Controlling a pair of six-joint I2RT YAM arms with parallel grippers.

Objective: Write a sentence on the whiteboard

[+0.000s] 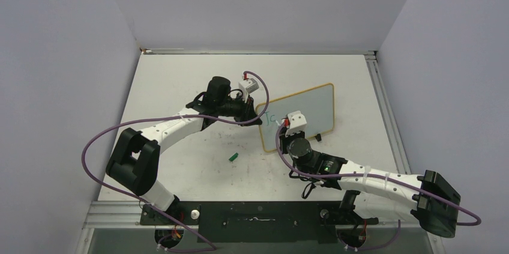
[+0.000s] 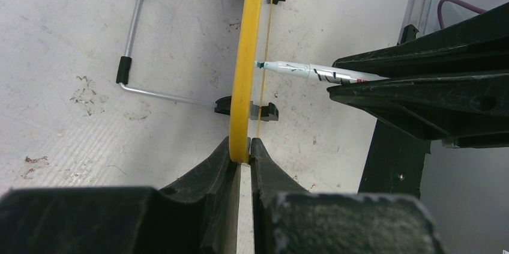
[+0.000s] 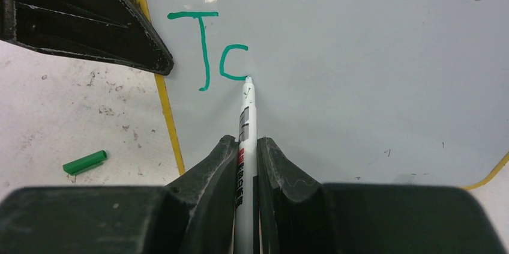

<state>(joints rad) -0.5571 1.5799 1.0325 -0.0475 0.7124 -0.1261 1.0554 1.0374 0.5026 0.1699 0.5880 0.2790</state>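
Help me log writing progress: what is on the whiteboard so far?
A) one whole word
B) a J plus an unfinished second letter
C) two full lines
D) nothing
B: the right wrist view shows only a green J and an open curve on the whiteboard, with the marker tip at the curve's end.

The cap (image 1: 233,157) lies on the table (image 1: 180,80), left of the upright whiteboard (image 1: 315,107).

Upright yellow-rim whiteboard (image 1: 315,104), sentence (image 3: 204,50): green "Jc"
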